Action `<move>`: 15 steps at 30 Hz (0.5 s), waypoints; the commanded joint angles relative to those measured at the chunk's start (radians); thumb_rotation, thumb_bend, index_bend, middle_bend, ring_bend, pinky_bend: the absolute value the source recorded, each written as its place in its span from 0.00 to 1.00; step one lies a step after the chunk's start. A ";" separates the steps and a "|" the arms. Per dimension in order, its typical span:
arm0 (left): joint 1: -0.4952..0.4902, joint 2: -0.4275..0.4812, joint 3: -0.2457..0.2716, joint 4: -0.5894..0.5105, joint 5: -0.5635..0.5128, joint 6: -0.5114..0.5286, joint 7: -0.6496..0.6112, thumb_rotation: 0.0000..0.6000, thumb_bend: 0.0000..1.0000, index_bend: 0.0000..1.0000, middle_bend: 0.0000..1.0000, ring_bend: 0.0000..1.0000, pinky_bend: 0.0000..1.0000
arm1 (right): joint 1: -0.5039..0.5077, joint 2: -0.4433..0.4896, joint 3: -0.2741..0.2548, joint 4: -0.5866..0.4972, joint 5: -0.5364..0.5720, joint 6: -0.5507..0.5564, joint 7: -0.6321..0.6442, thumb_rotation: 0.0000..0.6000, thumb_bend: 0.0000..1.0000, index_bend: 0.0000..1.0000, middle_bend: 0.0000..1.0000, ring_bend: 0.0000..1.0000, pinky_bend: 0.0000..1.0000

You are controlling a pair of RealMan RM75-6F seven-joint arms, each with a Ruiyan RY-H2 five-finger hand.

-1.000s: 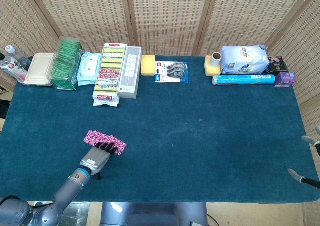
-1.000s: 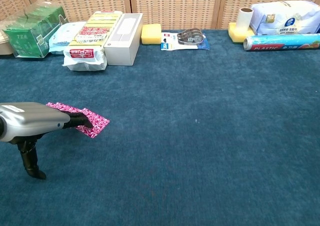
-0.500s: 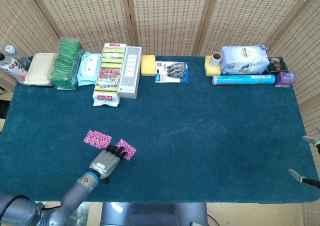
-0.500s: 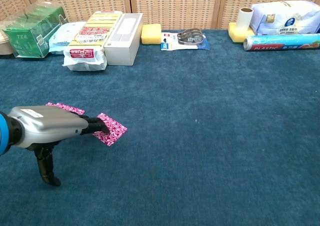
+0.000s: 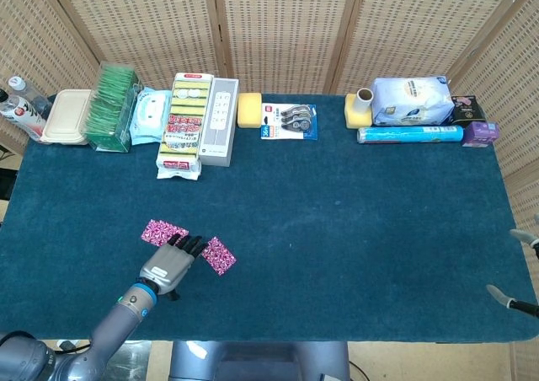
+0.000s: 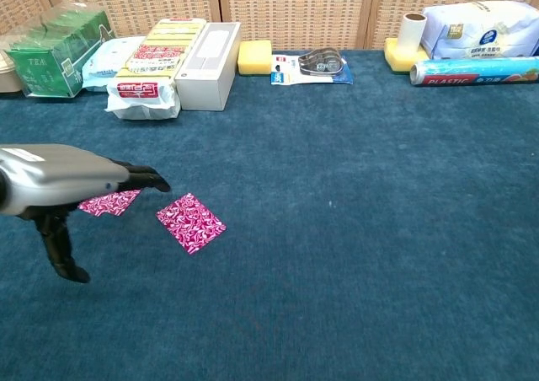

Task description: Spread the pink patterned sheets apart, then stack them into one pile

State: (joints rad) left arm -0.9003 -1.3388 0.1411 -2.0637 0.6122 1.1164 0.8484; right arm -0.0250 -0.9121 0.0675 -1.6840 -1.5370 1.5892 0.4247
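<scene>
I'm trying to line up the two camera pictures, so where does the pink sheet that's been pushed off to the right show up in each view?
Head view: the pushed-aside pink sheet lies lower left, just right of the left hand.
Chest view: the same sheet lies left of centre, right of and below the hand's fingertips.
Shared landmark: the second pink sheet to its left, partly behind the hand.

We are viewing the table [image 5: 337, 229] steeply from above; chest camera is looking low, closer, sharing its left-centre.
</scene>
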 commanded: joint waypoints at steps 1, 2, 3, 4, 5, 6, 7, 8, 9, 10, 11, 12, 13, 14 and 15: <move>0.024 0.039 0.019 0.034 0.004 -0.025 -0.053 1.00 0.04 0.00 0.00 0.00 0.05 | 0.000 -0.001 -0.001 -0.001 -0.001 0.001 -0.003 1.00 0.00 0.21 0.00 0.00 0.00; 0.030 0.048 0.023 0.048 0.007 -0.038 -0.070 1.00 0.04 0.00 0.00 0.00 0.05 | 0.000 -0.002 -0.001 -0.001 -0.001 0.001 -0.004 1.00 0.00 0.20 0.00 0.00 0.00; 0.037 0.055 0.027 0.062 0.006 -0.048 -0.085 1.00 0.04 0.00 0.00 0.00 0.05 | 0.000 -0.002 -0.001 -0.001 -0.001 0.000 -0.004 1.00 0.00 0.21 0.00 0.00 0.00; 0.044 0.062 0.032 0.079 0.010 -0.062 -0.103 1.00 0.04 0.00 0.00 0.00 0.05 | 0.001 -0.002 0.000 -0.001 0.000 -0.001 -0.005 1.00 0.00 0.21 0.00 0.00 0.00; 0.050 0.066 0.035 0.090 0.012 -0.073 -0.117 1.00 0.04 0.00 0.00 0.00 0.05 | 0.001 -0.002 0.000 -0.002 0.001 -0.002 -0.006 1.00 0.00 0.21 0.00 0.00 0.00; 0.054 0.070 0.037 0.100 0.017 -0.083 -0.129 1.00 0.04 0.00 0.00 0.00 0.05 | 0.002 -0.003 0.000 -0.003 0.001 -0.004 -0.009 1.00 0.00 0.21 0.00 0.00 0.00; 0.060 0.075 0.040 0.112 0.025 -0.094 -0.143 1.00 0.04 0.00 0.00 0.00 0.05 | 0.003 -0.003 0.000 -0.005 0.000 -0.005 -0.012 1.00 0.00 0.20 0.00 0.00 0.00; 0.062 0.076 0.041 0.116 0.031 -0.099 -0.149 1.00 0.04 0.00 0.00 0.00 0.05 | 0.003 -0.003 -0.001 -0.005 0.000 -0.006 -0.014 1.00 0.00 0.20 0.00 0.00 0.00; 0.066 0.078 0.042 0.121 0.039 -0.105 -0.157 1.00 0.04 0.00 0.00 0.00 0.05 | 0.004 -0.003 -0.001 -0.006 0.000 -0.006 -0.016 1.00 0.00 0.21 0.00 0.00 0.00; 0.070 0.080 0.044 0.126 0.046 -0.111 -0.164 1.00 0.04 0.00 0.00 0.00 0.05 | 0.004 -0.004 -0.001 -0.005 0.001 -0.008 -0.017 1.00 0.00 0.21 0.00 0.00 0.00; 0.073 0.081 0.047 0.130 0.053 -0.117 -0.170 1.00 0.04 0.00 0.00 0.00 0.05 | 0.004 -0.005 -0.002 -0.004 0.000 -0.008 -0.017 1.00 0.00 0.21 0.00 0.00 0.00; 0.076 0.082 0.050 0.134 0.057 -0.124 -0.175 1.00 0.04 0.00 0.00 0.00 0.05 | 0.004 -0.005 -0.001 -0.006 -0.001 -0.007 -0.020 1.00 0.00 0.21 0.00 0.00 0.00; 0.079 0.082 0.051 0.140 0.063 -0.129 -0.179 1.00 0.04 0.00 0.00 0.00 0.05 | 0.005 -0.004 -0.001 -0.007 0.000 -0.008 -0.020 1.00 0.00 0.21 0.00 0.00 0.00; 0.080 0.081 0.051 0.143 0.066 -0.132 -0.180 1.00 0.04 0.00 0.00 0.00 0.05 | 0.005 -0.004 -0.001 -0.007 0.001 -0.008 -0.019 1.00 0.00 0.21 0.00 0.00 0.00; 0.081 0.080 0.052 0.147 0.065 -0.136 -0.182 1.00 0.04 0.00 0.00 0.00 0.05 | 0.005 -0.004 -0.001 -0.007 0.001 -0.008 -0.020 1.00 0.00 0.21 0.00 0.00 0.00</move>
State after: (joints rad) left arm -0.8213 -1.2588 0.1917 -1.9187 0.6769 0.9825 0.6683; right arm -0.0202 -0.9163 0.0668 -1.6916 -1.5355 1.5808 0.4046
